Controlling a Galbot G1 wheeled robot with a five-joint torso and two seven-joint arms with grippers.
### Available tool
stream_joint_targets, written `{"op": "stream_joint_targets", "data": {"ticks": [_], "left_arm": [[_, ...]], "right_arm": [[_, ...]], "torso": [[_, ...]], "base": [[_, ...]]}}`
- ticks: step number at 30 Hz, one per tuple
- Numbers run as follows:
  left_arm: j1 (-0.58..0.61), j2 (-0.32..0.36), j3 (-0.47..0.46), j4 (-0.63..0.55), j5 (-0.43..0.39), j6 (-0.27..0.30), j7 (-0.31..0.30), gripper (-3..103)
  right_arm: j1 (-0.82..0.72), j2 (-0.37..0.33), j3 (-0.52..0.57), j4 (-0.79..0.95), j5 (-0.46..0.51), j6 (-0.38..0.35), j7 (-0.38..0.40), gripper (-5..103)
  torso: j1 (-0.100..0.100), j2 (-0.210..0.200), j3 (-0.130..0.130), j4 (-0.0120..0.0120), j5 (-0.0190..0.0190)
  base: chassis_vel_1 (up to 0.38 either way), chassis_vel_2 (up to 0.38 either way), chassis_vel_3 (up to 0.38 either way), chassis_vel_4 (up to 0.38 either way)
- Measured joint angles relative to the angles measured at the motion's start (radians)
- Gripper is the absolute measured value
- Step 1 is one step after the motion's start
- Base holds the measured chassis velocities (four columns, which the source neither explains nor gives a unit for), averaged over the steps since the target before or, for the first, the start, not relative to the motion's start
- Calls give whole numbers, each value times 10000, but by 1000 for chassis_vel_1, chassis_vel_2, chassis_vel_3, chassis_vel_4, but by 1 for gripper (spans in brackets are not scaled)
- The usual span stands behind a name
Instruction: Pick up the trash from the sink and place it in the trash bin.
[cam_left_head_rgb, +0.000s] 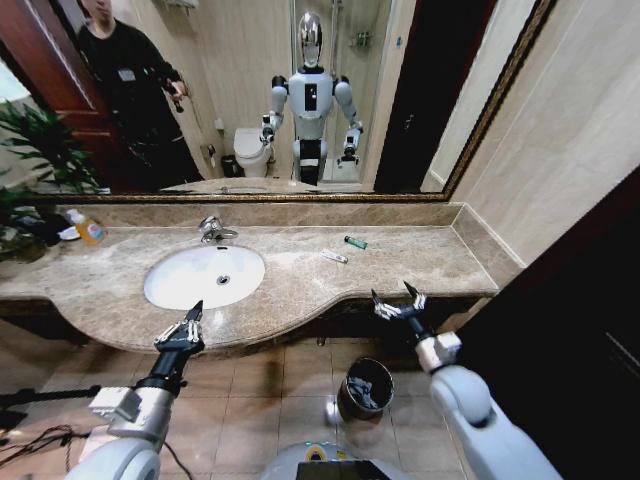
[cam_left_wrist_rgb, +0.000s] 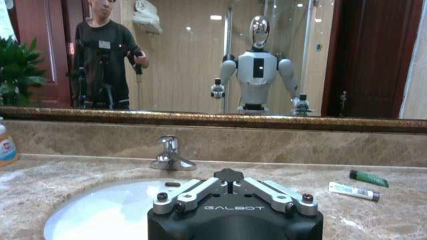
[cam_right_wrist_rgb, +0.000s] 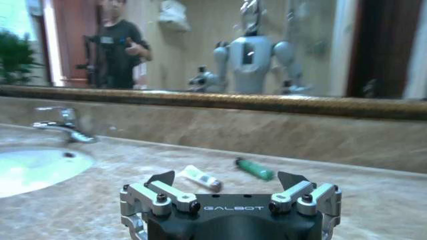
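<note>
A white sink (cam_left_head_rgb: 205, 276) is set in mottled beige-brown marble countertop (cam_left_head_rgb: 300, 290). A white-and-blue tube (cam_left_head_rgb: 334, 257) and a dark green tube (cam_left_head_rgb: 355, 242) are seen, an orange soap bottle (cam_left_head_rgb: 88, 229), and a black trash bin (cam_left_head_rgb: 364, 388) rimmed in shiny metal.

This is a bathroom. A white oval sink (cam_left_head_rgb: 204, 276) with a chrome faucet (cam_left_head_rgb: 212, 230) is set into a beige-brown marble surface (cam_left_head_rgb: 400, 262), backed by a wide gold-framed mirror (cam_left_head_rgb: 250, 100). The mirror reflects a white toilet (cam_left_head_rgb: 251, 150) and a glass shower enclosure behind it. The walls are pale tile, the floor brown tile. An orange soap bottle (cam_left_head_rgb: 88, 229) and a leafy green plant (cam_left_head_rgb: 35, 150) stand at the left end, and a small black trash bin (cam_left_head_rgb: 364, 388) sits on the floor below.
</note>
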Motion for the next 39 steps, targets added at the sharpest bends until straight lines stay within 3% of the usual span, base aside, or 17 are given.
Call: {"op": "stream_joint_targets", "data": {"ticks": [3, 9, 19, 24, 27, 30, 39], "left_arm": [[0, -1, 0, 0, 0, 0, -2, 0], [0, -1, 0, 0, 0, 0, -3, 0], [0, 0, 0, 0, 0, 0, -1, 0], [0, 0, 0, 0, 0, 0, -1, 0], [0, 0, 0, 0, 0, 0, 0, 0], [0, 0, 0, 0, 0, 1, -1, 0], [0, -1, 0, 0, 0, 0, -1, 0]], "right_arm": [[876, -267, -304, -718, 485, -80, -853, 100], [2952, -501, -1377, -2476, 1105, -284, -1824, 100], [6676, 186, -3529, -5889, 934, -595, -2801, 100], [7204, 269, -3842, -6585, 803, -753, -2904, 97], [7435, 284, -3960, -7032, 642, -790, -2942, 87], [7454, 266, -3988, -7126, 578, -797, -2950, 84], [7125, 214, -3950, -6989, 345, -764, -2915, 79]], "torso": [[0, 0, 0, 1, -1], [0, 0, 1, 1, 0], [1, -1, 1, 1, -3], [1, -1, 1, 1, -2], [1, -1, 0, 0, -2], [1, -1, 0, 0, -1], [0, 0, -1, -1, 0]], "base": [[0, 0, 0, 0], [0, 0, 0, 0], [0, 0, 0, 0], [0, 0, 0, 0], [0, 0, 0, 0], [0, 0, 0, 0], [0, 0, 0, 0]]}}
